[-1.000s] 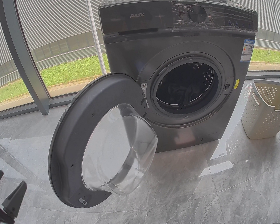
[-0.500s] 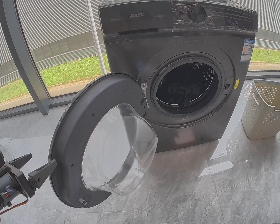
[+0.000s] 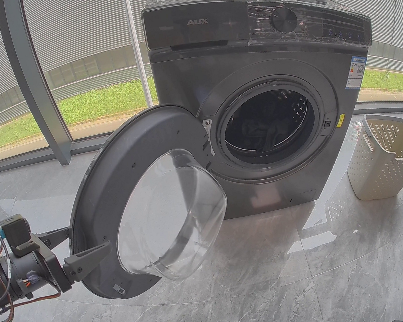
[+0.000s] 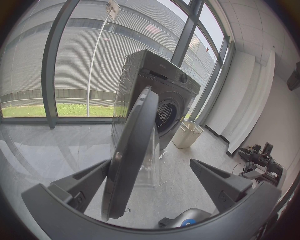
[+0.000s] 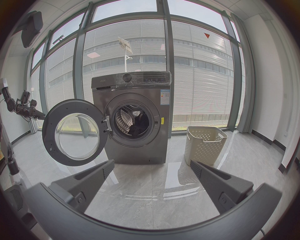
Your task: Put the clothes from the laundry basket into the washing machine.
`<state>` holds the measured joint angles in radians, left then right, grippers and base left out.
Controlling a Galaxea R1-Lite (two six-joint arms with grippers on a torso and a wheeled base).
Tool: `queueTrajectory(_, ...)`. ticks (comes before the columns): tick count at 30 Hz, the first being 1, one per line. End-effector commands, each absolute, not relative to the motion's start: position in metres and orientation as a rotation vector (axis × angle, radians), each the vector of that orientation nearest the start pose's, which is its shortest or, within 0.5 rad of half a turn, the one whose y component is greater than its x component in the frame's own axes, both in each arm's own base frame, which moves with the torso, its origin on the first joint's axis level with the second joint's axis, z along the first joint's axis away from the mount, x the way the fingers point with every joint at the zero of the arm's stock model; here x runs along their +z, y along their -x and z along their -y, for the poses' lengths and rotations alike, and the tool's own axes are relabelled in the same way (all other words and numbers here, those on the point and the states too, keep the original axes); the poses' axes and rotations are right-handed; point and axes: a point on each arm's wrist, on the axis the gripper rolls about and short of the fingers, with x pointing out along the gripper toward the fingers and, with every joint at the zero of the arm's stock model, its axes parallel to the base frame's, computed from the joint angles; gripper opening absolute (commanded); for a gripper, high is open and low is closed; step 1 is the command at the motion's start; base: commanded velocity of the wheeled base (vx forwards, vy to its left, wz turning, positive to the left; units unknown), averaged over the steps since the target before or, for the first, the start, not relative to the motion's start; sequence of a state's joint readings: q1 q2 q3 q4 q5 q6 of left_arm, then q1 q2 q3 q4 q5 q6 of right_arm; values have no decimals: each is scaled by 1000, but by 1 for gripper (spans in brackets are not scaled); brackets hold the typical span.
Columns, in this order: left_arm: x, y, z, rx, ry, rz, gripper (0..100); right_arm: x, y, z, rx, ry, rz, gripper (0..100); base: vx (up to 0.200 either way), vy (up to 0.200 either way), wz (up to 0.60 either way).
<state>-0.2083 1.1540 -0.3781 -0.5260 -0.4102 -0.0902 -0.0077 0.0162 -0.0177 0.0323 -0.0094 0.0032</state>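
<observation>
Left tool (image 3: pixel 89 238), spread wide, has swung in from the near left and now straddles the open door (image 3: pixel 116 179) rim. Right tool (image 5: pixel 151 162) is spread too, low near right. Dark clothes (image 5: pixel 137 126) sit inside the washing machine (image 3: pixel 247 56), laundry basket (image 3: pixel 386 165) just right of it.

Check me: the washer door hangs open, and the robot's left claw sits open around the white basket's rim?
Not the basket: the left wrist view shows the open left gripper around the rim of the washer door. The door hangs open.

The washing machine (image 5: pixel 134 90) is seen with its door (image 5: pixel 50 134) swung open, dark clothes (image 5: pixel 139 127) inside, and the laundry basket (image 5: pixel 204 144) set near it.
</observation>
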Motion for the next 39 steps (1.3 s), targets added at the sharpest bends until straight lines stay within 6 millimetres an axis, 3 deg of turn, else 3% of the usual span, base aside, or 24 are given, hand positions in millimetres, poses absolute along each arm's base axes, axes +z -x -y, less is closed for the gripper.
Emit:
queueTrajectory(1, 188, -128, 50, -717, 171, -250, 100, 75, 23, 0, -17, -3, -26, 100, 0, 0, 0)
queueTrajectory(4, 201, -112, 53, -787, 266, -220, 100, 75, 23, 0, -17, -3, -26, 100, 0, 0, 0)
queueTrajectory(8, 204, -108, 53, -795, 281, -207, 100, 75, 23, 0, -17, -3, -26, 100, 0, 0, 0)
queueTrajectory(12, 203, -114, 48, -704, 276, -201, 100, 75, 23, 0, -17, -3, -26, 100, 0, 0, 0)
queueTrajectory(13, 204, -123, 43, -599, 260, -190, 100, 75, 23, 0, -17, -3, -26, 100, 0, 0, 0)
queueTrajectory(17, 203, -142, 39, -459, 180, -184, 100, 75, 23, 0, -17, -3, -26, 100, 0, 0, 0)
queueTrajectory(27, 182, -170, 45, -374, 47, -281, 100, 75, 23, 0, -17, -3, -26, 100, 0, 0, 0)
queueTrajectory(30, 182, -178, 52, -400, 46, -272, 100, 75, 23, 0, -17, -3, -26, 100, 0, 0, 0)
queueTrajectory(39, 196, -221, 115, -480, 26, -230, 100, 75, 23, 0, -17, -3, -26, 100, 0, 0, 0)
